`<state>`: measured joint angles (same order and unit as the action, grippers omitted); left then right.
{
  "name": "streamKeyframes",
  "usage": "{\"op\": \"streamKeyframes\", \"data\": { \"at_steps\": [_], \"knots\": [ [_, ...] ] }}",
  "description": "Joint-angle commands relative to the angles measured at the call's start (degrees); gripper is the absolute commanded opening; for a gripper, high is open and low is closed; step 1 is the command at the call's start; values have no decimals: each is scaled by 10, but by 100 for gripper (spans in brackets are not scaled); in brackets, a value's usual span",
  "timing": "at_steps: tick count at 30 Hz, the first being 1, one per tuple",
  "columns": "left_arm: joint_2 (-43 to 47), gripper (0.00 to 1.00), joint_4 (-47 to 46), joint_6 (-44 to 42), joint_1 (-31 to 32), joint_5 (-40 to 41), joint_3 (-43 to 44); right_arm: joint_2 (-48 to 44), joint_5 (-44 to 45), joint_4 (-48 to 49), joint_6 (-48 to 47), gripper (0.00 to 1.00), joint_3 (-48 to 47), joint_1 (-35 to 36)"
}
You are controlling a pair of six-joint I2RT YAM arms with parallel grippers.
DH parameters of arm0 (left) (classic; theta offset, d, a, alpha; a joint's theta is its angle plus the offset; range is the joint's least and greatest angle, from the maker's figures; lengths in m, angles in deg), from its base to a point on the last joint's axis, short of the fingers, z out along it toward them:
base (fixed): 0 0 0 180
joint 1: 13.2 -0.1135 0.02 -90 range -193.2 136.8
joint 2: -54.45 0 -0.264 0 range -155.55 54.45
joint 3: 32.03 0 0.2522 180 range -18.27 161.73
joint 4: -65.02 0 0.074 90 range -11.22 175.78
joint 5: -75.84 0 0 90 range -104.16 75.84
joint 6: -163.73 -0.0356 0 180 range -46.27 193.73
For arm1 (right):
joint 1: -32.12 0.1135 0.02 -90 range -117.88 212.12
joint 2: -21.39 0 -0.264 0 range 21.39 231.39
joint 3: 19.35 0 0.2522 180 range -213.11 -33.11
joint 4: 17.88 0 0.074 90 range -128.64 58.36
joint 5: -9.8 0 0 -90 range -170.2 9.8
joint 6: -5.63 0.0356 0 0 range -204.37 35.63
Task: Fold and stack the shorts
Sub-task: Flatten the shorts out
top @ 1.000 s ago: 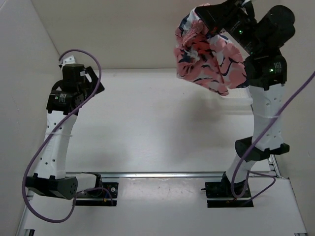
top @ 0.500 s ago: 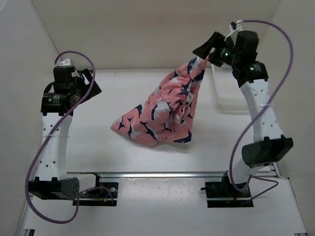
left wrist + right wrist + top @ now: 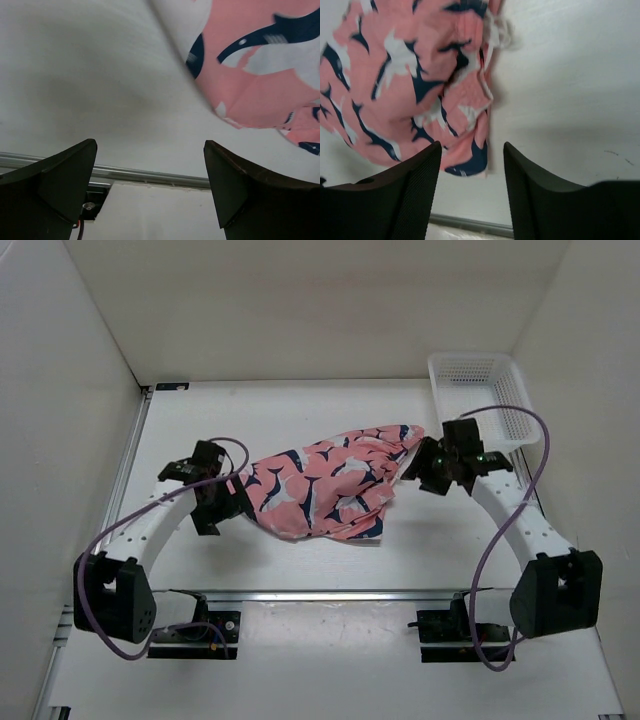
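Observation:
The salmon-pink shorts point(image 3: 330, 480) with navy-and-white whale shapes lie crumpled on the white table, stretched between both arms. My left gripper point(image 3: 236, 502) stands open at their left end, nothing between its fingers; in the left wrist view the shorts point(image 3: 260, 65) lie ahead at the upper right, beyond the gripper point(image 3: 150, 165). My right gripper point(image 3: 412, 470) stands open just right of the shorts' right end. The right wrist view shows the shorts point(image 3: 410, 80) lying ahead of the gripper point(image 3: 471, 165), apart from its fingers.
A white mesh basket point(image 3: 478, 400) stands at the back right, just behind the right arm. A metal rail point(image 3: 330, 594) runs along the table's near edge. White walls close in the left, back and right sides.
The right arm swung down from high at the back, brought the shorts to the table and opened, letting them go. The left arm dropped low to the shorts' left end.

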<state>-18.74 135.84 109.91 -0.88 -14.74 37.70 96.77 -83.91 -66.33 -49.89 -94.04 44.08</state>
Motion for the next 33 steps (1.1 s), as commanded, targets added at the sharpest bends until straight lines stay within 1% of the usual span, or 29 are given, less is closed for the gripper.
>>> {"op": "streamKeyframes", "data": {
  "at_steps": [1, 2, 3, 4, 6, 7, 8, 9, 11, 13, 14, 15, 16, 17, 18, 19, 20, 21, 22, 24, 25, 26, 27, 28, 29, 30, 31, 32, 33],
  "knots": [
    [6, 100, -74, 57, 11, -33, -39, -2, -52, 70, 31, 66, 73, 11],
    [-21, 100, -83, 63, 19, -33, -39, 6, -80, 86, 37, 67, 101, 11],
    [-37, 100, -89, 64, 24, -33, -39, 13, -96, 117, 37, 70, 109, 11],
    [-53, 100, -94, 57, 24, -33, -29, 34, -108, 129, 37, 75, 109, 17],
    [-99, 100, -100, 57, 39, -8, -17, 58, -108, 140, 37, 75, 101, 17],
    [-113, 100, -100, 57, 46, 6, -10, 83, -108, 156, 31, 77, 101, 17],
    [-126, 100, -110, 63, 46, 25, -5, 96, -108, 167, 31, 77, 93, 17],
    [-150, 100, -127, 63, 51, 25, -5, 110, -120, 178, 23, 77, 80, 17],
    [-178, 99, -133, 57, 51, 31, 12, 160, -120, 186, 15, 72, 58, 17],
    [-214, 95, -133, 57, 51, 31, 29, 205, -126, 186, 8, 68, 23, 17],
    [-223, 88, -138, 63, 51, 31, 35, 217, -135, 198, 8, 61, 16, 17],
    [-240, 86, -138, 63, 51, 31, 42, 236, -144, 204, 8, 56, 3, 17],
    [-246, 83, -138, 63, 57, 31, 56, 243, -144, 204, 8, 47, -5, 17],
    [-252, 79, -138, 63, 57, 31, 63, 248, -133, 204, 8, 27, -10, 17],
    [-259, 62, -138, 63, 57, 37, 70, 248, -133, 204, 8, 17, -16, 22],
    [-259, 47, -138, 63, 57, 37, 83, 253, -133, 204, 8, 7, -17, 22],
    [-266, 30, -138, 63, 57, 37, 89, 253, -133, 204, 8, 0, -23, 22],
    [-267, 15, -133, 57, 57, 37, 96, 248, -133, 196, 8, 0, -23, 29],
    [-274, 10, -133, 57, 57, 37, 105, 248, -133, 196, 8, 0, -31, 29],
    [-279, 10, -90, 52, 57, 62, 145, 224, -126, 184, 8, 0, -44, 35],
    [-284, 10, -72, 52, 57, 91, 165, 217, -126, 184, 8, 0, -62, 35],
    [-284, 10, -57, 45, 57, 102, 211, 211, -126, 176, 8, 0, -76, 35],
    [-284, 10, -42, 35, 52, 114, 236, 205, -126, 169, 8, 0, -92, 35],
    [-284, 10, -18, 27, 52, 132, 264, 205, -126, 162, 8, 0, -137, 35],
    [-292, 10, -3, 20, 40, 140, 325, 205, -126, 155, 8, 0, -163, 35],
    [-292, 10, 12, 6, 33, 140, 358, 217, -126, 138, 2, 0, -192, 35],
    [-300, 10, 28, 0, 25, 147, 392, 217, -126, 127, 1, 0, -250, 35],
    [-308, 10, 58, -7, 9, 147, 425, 225, -126, 118, 1, 0, -276, 35],
    [-308, 10, 77, -21, 2, 147, 493, 225, -126, 99, 1, 0, -300, 35]
  ]
}}
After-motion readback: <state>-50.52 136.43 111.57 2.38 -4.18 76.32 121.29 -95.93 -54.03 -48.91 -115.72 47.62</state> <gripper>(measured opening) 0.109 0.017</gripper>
